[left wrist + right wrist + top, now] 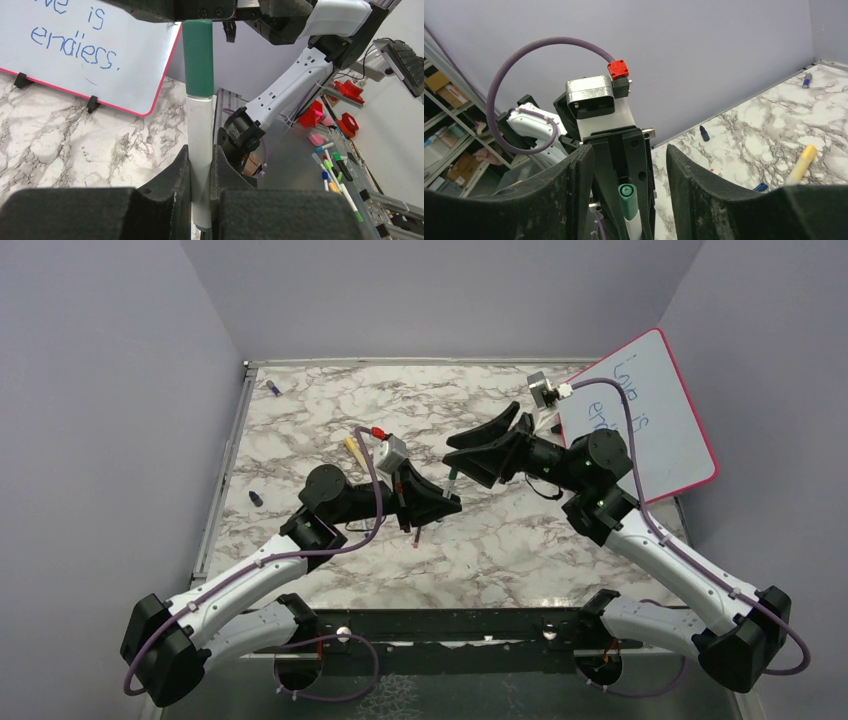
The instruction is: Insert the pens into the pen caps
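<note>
A white pen (200,135) stands upright between the fingers of my left gripper (201,156), which is shut on its lower body. A green pen cap (198,57) sits on the pen's upper end. In the right wrist view the same green cap (627,197) and white pen (634,227) lie in the gap of my right gripper (629,150), whose jaws stand wide and apart from the cap. From above, my right gripper (450,453) hovers just over the left gripper (447,502), with the green cap (452,478) between them.
A pink-framed whiteboard (650,410) leans at the back right. On the marble lie a yellow pen (352,448), a dark blue cap (256,498) at the left, and another blue piece (271,387) in the far left corner. A reddish pen (415,542) lies below my left gripper.
</note>
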Action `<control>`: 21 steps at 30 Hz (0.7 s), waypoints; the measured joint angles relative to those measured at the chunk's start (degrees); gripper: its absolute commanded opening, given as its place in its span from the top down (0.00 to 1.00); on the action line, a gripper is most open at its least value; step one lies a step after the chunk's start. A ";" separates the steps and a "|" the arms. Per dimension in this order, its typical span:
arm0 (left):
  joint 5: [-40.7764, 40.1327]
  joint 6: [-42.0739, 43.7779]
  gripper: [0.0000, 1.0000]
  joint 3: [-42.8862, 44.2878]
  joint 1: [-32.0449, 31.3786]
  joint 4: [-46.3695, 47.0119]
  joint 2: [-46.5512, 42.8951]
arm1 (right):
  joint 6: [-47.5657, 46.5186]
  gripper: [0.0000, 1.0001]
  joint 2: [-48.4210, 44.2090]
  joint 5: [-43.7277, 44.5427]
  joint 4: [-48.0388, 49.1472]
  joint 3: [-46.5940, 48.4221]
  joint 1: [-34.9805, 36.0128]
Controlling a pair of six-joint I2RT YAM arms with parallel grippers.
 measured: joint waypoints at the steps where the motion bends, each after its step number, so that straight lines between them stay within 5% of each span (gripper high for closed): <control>1: 0.02 0.00 1.00 0.00 0.00 0.00 0.07 | 0.04 0.45 0.33 -0.02 -0.02 0.00 0.00; 15: 0.00 -0.07 1.00 0.44 0.00 -0.07 0.44 | 0.52 0.64 2.21 -3.08 0.00 0.00 0.00; 21: 0.00 -0.13 1.00 0.79 0.02 -0.87 0.44 | 0.96 0.90 2.89 -4.72 0.02 0.02 0.00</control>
